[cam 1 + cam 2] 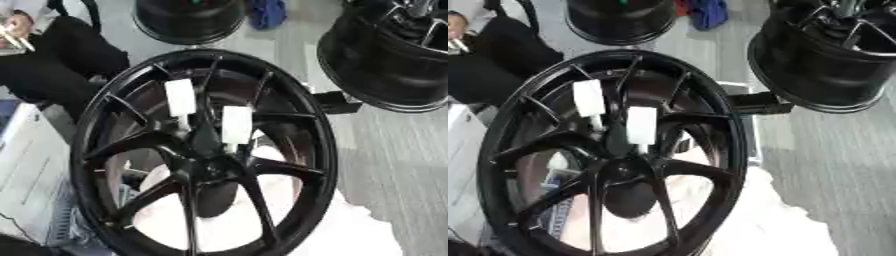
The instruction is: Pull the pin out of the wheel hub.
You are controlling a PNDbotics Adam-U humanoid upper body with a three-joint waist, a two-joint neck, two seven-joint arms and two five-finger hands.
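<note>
Fingers: cannot tell, neither hand inside either view.

Two pins, seated in the hub (206,162) of the wheel (83,145), which fills the middle of both views. Left pin (181,97) just above and left of the hub's centre; right pin (236,124) just beside it, lower and to the right. Each a flat white oblong head on a thin pale stem. Long axes nearly up and down in the view and roughly parallel to each other. Heads at the far, upper ends, stems pointing down and toward the hub. Heads standing clear of the spokes, apart from one another. Writing on the white heads: none that can be read.

Wheel black, thin spokes fanning out from the hub to the rim, face turned toward the camera and leaning slightly. White sheet (359,227) beneath its lower half, showing through the gaps between spokes. Small black block (337,102) at the rim's right side. Grey floor (394,160) beyond, to the right.

Farther out: second black wheel (188,20) at top centre, third wheel (385,55) at upper right, both well apart from the pins. Blue cloth (267,12) between those two. Pale box (26,165) along the left edge.
</note>
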